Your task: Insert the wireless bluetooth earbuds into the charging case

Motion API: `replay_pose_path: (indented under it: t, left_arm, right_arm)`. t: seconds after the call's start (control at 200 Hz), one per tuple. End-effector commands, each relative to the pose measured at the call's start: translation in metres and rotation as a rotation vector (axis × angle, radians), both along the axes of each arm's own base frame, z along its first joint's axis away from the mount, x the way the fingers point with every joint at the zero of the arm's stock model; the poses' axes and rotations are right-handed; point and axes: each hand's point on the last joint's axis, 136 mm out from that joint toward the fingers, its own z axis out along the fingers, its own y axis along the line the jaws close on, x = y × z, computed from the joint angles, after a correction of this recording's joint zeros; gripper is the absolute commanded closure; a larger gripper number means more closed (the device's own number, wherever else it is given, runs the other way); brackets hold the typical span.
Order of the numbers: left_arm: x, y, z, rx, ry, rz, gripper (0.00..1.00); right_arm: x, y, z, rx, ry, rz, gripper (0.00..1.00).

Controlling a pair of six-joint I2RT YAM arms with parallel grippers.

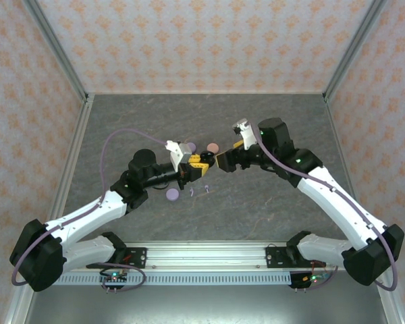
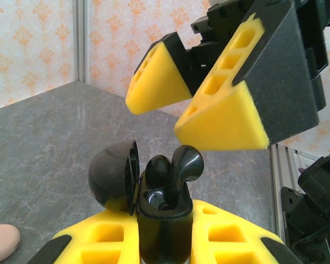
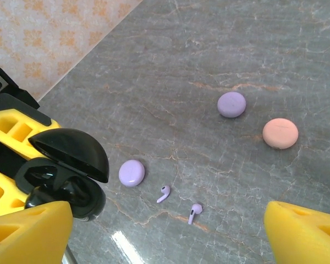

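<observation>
The left gripper (image 1: 197,167) is holding a black charging case (image 2: 164,220) above the middle of the grey worktop (image 1: 270,216), its yellow-padded jaws clamped on the case's lower body from both sides. The case is standing upright with its domed lid (image 2: 114,175) swinging open to one side. A black earbud (image 2: 179,168) is sitting in the case's well, stem down, its glossy head poking above the rim; a second rounded black shape is showing just beside it, and I cannot tell whether that is another bud.

The right gripper (image 1: 224,160) is hanging just beside the case, facing the left one, its jaws standing wide apart and gripping nothing; in the left wrist view its two yellow wedge pads (image 2: 225,124) are hovering above the open case without touching it.

Two lavender earbuds (image 3: 164,193) are lying loose on the worktop near each other, below the grippers. A closed lavender case (image 3: 132,172) is resting near them. Farther back, a second lavender case (image 3: 231,104) and a pink case (image 3: 280,133) are lying near each other, both closed
</observation>
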Motion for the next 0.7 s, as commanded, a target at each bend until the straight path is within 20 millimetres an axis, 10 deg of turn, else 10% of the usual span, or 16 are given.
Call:
replay_pose_path:
  t: [0.0,0.696]
  left_arm:
    - [-0.002,0.000,0.015,-0.043,-0.042,0.000,1.00]
    - [-0.002,0.000,0.014,-0.036,-0.038,0.001,1.00]
  right_arm:
    - [-0.002,0.001,-0.005,-0.004,0.021,0.019,0.10]
    - [-0.009,0.012,-0.005,0.047,0.045,0.082,0.10]
